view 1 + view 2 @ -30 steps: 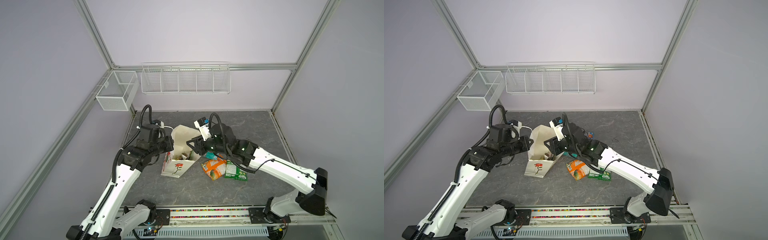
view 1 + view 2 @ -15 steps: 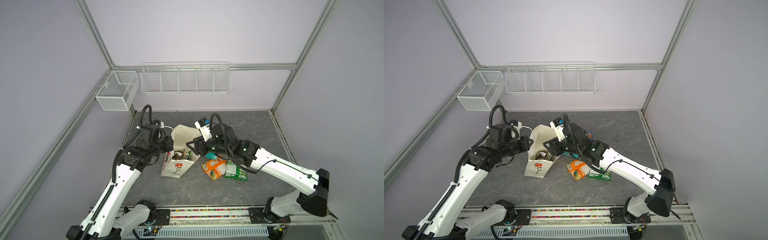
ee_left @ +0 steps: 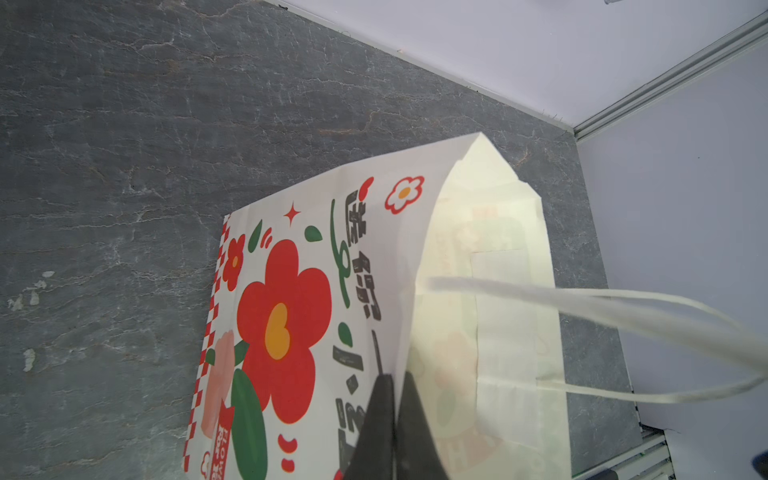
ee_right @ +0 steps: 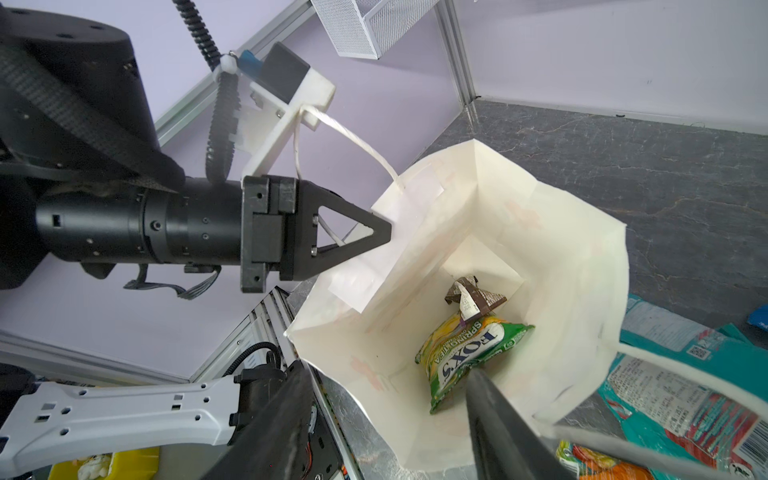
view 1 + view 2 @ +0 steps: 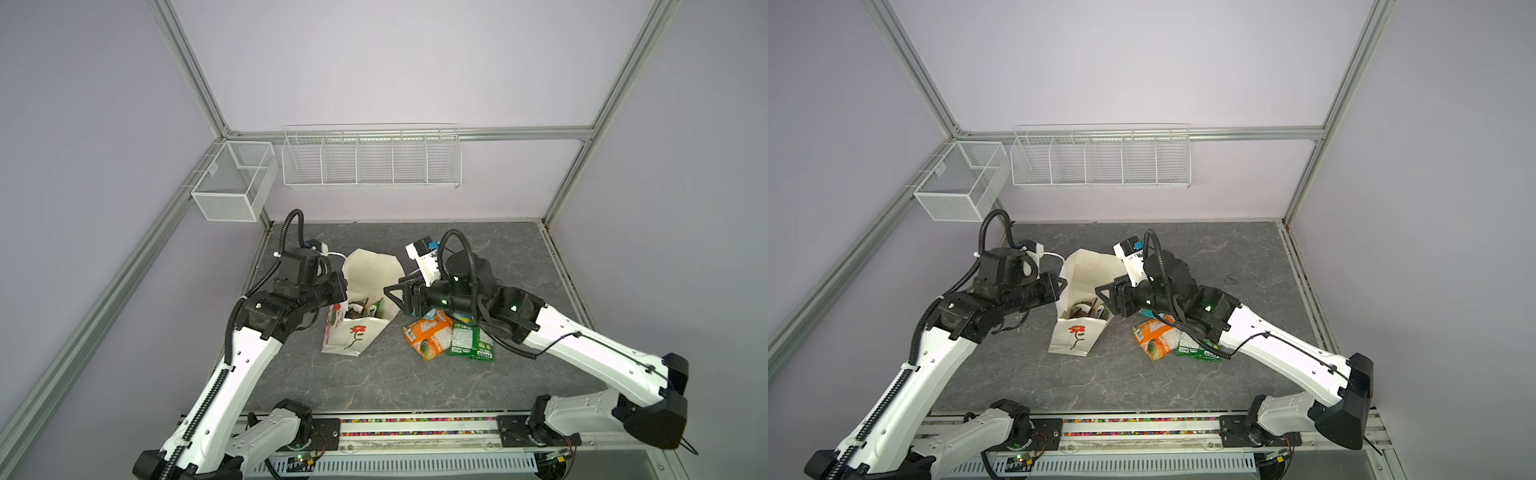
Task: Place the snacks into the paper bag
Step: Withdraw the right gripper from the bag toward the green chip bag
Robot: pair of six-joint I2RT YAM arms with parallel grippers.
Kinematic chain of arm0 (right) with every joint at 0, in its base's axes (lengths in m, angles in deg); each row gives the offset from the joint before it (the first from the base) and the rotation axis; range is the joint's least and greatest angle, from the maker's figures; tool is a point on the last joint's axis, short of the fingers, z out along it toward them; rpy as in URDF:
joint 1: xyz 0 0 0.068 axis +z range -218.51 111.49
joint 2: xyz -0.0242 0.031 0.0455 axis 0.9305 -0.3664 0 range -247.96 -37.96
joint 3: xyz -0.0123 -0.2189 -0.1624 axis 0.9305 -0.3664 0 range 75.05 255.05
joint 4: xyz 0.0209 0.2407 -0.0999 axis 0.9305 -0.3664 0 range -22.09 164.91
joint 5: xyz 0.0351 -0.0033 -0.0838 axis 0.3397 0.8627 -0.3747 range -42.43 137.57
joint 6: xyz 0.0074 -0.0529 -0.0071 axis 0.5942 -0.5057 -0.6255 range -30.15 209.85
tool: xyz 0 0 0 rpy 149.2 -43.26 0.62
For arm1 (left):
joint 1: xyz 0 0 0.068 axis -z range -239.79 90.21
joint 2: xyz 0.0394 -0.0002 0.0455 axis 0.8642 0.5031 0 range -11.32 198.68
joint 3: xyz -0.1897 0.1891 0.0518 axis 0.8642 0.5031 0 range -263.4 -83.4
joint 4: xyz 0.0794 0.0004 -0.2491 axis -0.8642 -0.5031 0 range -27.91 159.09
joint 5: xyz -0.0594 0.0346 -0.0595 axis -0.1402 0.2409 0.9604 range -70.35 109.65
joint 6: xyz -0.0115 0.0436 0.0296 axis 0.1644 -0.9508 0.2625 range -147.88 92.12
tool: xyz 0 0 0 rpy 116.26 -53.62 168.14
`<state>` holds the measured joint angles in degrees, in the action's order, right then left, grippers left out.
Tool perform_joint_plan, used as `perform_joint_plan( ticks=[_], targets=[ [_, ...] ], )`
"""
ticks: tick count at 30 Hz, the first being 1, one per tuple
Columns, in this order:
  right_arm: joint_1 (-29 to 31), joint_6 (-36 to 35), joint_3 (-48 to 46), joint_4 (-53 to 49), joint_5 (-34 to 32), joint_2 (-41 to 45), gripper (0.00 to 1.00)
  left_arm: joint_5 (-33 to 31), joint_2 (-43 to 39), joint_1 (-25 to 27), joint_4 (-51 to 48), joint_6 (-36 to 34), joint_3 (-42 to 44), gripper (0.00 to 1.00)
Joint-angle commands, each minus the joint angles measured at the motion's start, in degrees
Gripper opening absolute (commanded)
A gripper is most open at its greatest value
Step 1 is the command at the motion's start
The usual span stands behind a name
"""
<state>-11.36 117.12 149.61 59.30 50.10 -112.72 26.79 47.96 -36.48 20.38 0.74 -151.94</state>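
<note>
The left fingers pinch the bag's left rim. The right fingers are spread, empty, at its mouth. FOX'S packet and brown bar lie inside; orange packet and green packet lie on the bench, right.

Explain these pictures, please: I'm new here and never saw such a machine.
Two white robot arms stand at a grey table. Two pictures look down from overhead; the other two come from cameras on the arms' wrists. The left gripper is shut on the rim of the paper bag, holding it open. The right gripper hangs open and empty at the bag's mouth. Inside lie the FOX'S bag and a dark-brown bar. Beside it on the table lie an orange bag, a green bag and a teal bag.
</note>
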Motion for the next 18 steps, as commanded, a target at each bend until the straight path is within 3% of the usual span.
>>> perform_joint_plan(
  ticks=[1, 18],
  targets=[
    [-0.20, 1.10, -1.98, 0.19, -2.08, 2.76, 0.63, -0.45, -0.12, 0.26, 0.19, -0.47, -0.24, 0.00],
    [-5.12, 4.13, -7.45, -5.40, -13.48, 15.60, 0.75, -0.45, -0.16, 0.25, 0.63, -0.47, 0.37, 0.00]
  ],
)
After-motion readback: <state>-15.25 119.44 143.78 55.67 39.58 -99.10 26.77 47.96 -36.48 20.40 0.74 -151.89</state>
